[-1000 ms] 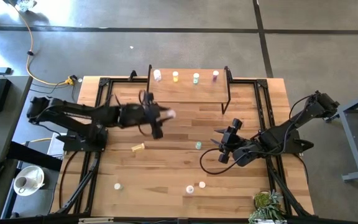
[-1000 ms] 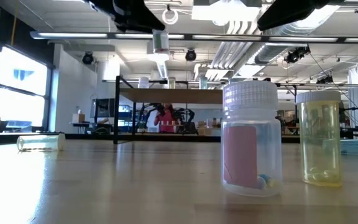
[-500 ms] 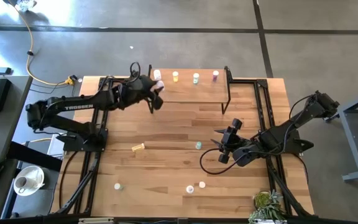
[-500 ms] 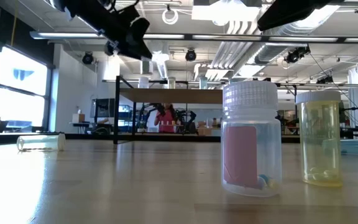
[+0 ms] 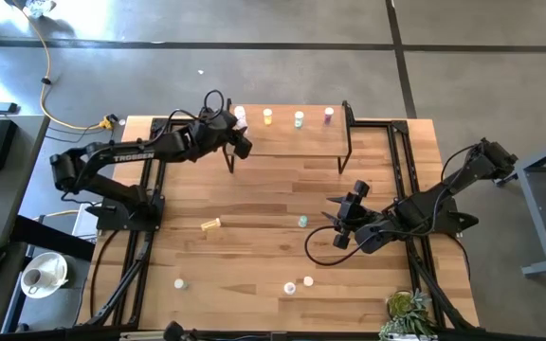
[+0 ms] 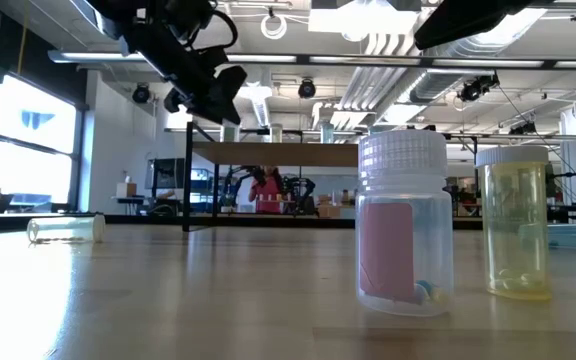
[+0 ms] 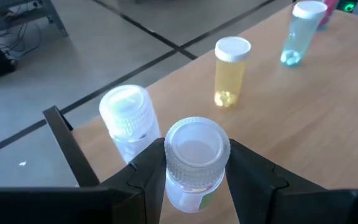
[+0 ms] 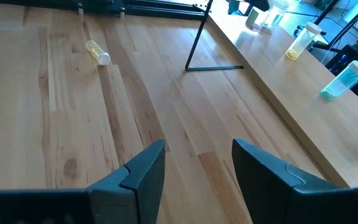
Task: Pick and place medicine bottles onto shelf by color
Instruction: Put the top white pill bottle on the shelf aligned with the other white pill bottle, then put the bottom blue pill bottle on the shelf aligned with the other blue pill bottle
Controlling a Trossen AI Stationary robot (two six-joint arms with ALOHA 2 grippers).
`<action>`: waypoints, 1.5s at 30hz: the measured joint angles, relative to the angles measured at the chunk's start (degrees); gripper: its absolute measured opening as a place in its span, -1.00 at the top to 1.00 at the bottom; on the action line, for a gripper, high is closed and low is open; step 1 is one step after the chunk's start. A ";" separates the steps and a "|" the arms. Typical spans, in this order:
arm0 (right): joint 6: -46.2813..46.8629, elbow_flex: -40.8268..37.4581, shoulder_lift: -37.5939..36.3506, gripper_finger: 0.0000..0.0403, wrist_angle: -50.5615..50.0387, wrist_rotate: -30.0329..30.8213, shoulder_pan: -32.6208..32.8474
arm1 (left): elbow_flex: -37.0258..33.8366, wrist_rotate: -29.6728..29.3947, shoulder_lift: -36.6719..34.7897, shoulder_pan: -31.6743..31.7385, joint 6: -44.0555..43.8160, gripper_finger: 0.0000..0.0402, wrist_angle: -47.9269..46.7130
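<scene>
My left gripper (image 5: 242, 144) (image 7: 196, 158) is shut on a clear white-capped medicine bottle (image 7: 196, 163) over the left end of the shelf (image 5: 292, 139). On the shelf stand a white bottle (image 7: 127, 119), a yellow one (image 7: 231, 72), a teal one (image 7: 298, 35) and a pink one (image 5: 329, 115), each on its base. A yellow bottle (image 5: 210, 224) lies on its side on the table. A teal bottle (image 5: 302, 221) and three pale ones (image 5: 290, 287) stand there too. My right gripper (image 5: 337, 225) (image 8: 194, 163) hovers open over the table's right half. My left gripper pinches the clear bottle's body just below its cap (image 7: 194, 185) between its two fingers. The fingers come slanting down from the table's left side. The bottle stands roughly upright, cap up, beside the white bottle on the shelf; its lower end shows between the fingers.
The shelf's black legs (image 5: 349, 142) stand on the far half of the table. In the low view a pink bottle (image 6: 404, 226) and a yellow bottle (image 6: 516, 224) stand close to the camera. A small plant (image 5: 408, 313) sits at the near right corner.
My left gripper has carried the clear bottle from the middle of the table toward the far edge, to the shelf's left end, swinging and rolling as it went. Most of the travel came first; it has slowed since.
</scene>
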 joint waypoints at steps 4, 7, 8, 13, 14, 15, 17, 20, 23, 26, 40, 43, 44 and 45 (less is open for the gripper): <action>-0.01 0.00 -0.01 0.11 0.02 0.00 0.00 | 0.00 -1.62 0.06 -0.04 -1.41 0.34 -1.32; -0.02 0.00 -0.01 0.11 0.01 0.00 -0.01 | 0.11 -1.80 0.04 0.00 -2.97 0.34 -2.25; -0.02 0.00 0.00 0.11 0.01 0.00 -0.01 | 0.12 -1.82 0.01 0.00 -3.19 0.34 -2.45; -0.02 0.00 0.00 0.11 0.01 0.00 -0.01 | 0.13 -1.88 0.01 0.00 -3.23 0.32 -2.47; -0.02 0.00 0.00 0.11 0.01 0.00 0.00 | 0.13 -1.88 0.01 0.00 -3.23 0.31 -2.48; -0.02 0.00 0.00 0.11 0.02 0.00 0.00 | 0.13 -1.88 0.01 0.00 -3.23 0.30 -2.49; -0.02 0.00 -0.02 0.11 0.00 0.00 0.00 | 0.13 -1.86 0.01 0.00 -3.18 0.27 -2.51; -0.02 0.00 -0.02 0.11 0.02 0.00 0.00 | 0.11 -1.79 0.01 0.00 -3.19 0.23 -2.40; -0.02 0.00 0.00 0.11 0.02 0.00 0.00 | 0.04 -1.70 0.08 0.00 -3.17 0.19 -2.29; -0.02 0.00 0.00 0.11 0.00 0.00 0.00 | -0.01 -1.70 0.08 0.00 -3.07 0.15 -2.07; 0.11 0.00 0.00 0.11 0.00 0.00 0.00 | 2.29 -0.85 0.08 -0.03 -3.01 -0.02 -1.55; 0.11 0.00 -0.02 0.11 0.00 -0.07 -0.02 | 3.45 -0.82 -0.48 -0.04 -3.12 -0.03 -3.47; 0.11 0.00 0.00 0.11 0.00 -0.17 -0.01 | 3.93 -0.86 -0.71 -0.04 -3.09 -0.03 -4.24; 0.11 0.00 0.00 0.11 0.00 -0.25 0.00 | 4.34 -0.84 -1.04 -0.09 -3.10 -0.03 -4.97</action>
